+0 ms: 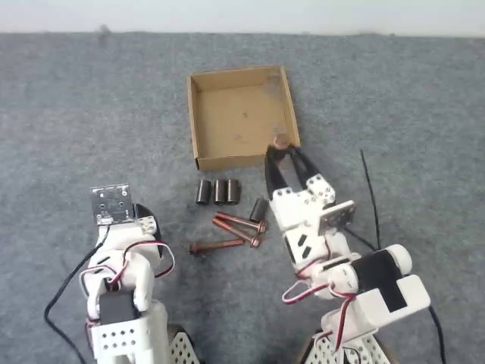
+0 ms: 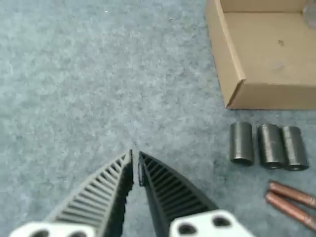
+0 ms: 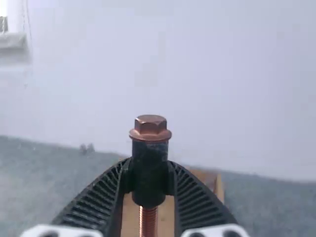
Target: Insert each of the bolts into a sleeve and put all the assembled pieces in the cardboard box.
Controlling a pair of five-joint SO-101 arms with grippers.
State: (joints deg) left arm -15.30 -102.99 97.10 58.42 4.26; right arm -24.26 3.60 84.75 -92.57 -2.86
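1. The right gripper (image 3: 148, 167) clamps a sleeve (image 3: 149, 154) with a bolt (image 3: 150, 129) through it at the cardboard box's (image 1: 195, 114) near right corner.
2. Boxing this piece is in hand; next, it likely needs carrying over the box floor and releasing.
3. The left gripper (image 2: 136, 162), almost closed and empty, sits near three loose sleeves (image 2: 269, 144).

arms (image 1: 125, 303): white printed shells | motors (image 1: 375, 273): black | cables (image 1: 370, 189): black, red-white | pincer fingers (image 2: 168, 190): black, ribbed

A grey, felt-like fabric-covered desk (image 1: 68, 106) stretches from six o'clock up to twelve o'clock, where a plain white wall (image 1: 242, 14) runs along its far border, meeting the grey surface.
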